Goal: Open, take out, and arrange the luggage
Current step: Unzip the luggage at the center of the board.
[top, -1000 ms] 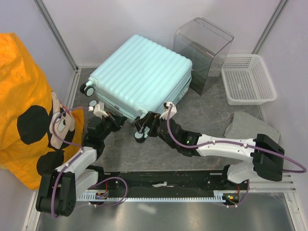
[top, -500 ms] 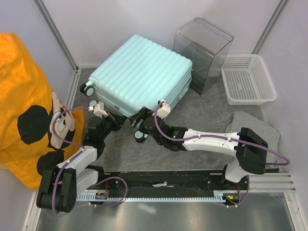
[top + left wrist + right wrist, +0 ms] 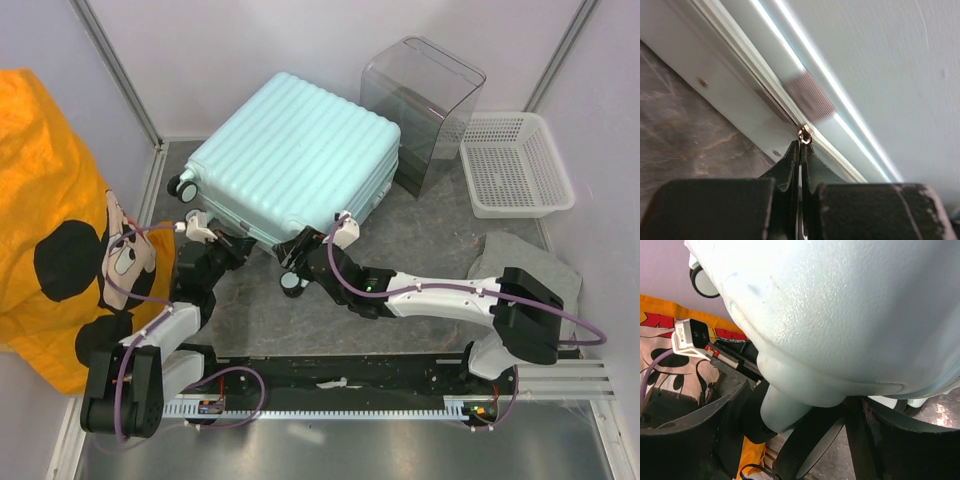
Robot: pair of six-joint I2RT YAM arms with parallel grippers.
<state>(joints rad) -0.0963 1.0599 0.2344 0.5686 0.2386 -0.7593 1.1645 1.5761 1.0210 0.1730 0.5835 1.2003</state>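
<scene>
The left arm lay low over the grey table (image 3: 430,230) from the lower left, elbow bent. Its left fingers (image 3: 791,159) were pressed together, tips against a small brass zipper ring (image 3: 804,134) on the seam; whether they pinched it could not be told. The right arm stretched leftward from the lower right, its right fingers (image 3: 700,432) spread either side of a black-and-white corner wheel (image 3: 812,450). The closed mint ribbed hard-shell suitcase (image 3: 300,150) lay flat in the upper middle of the overhead view.
</scene>
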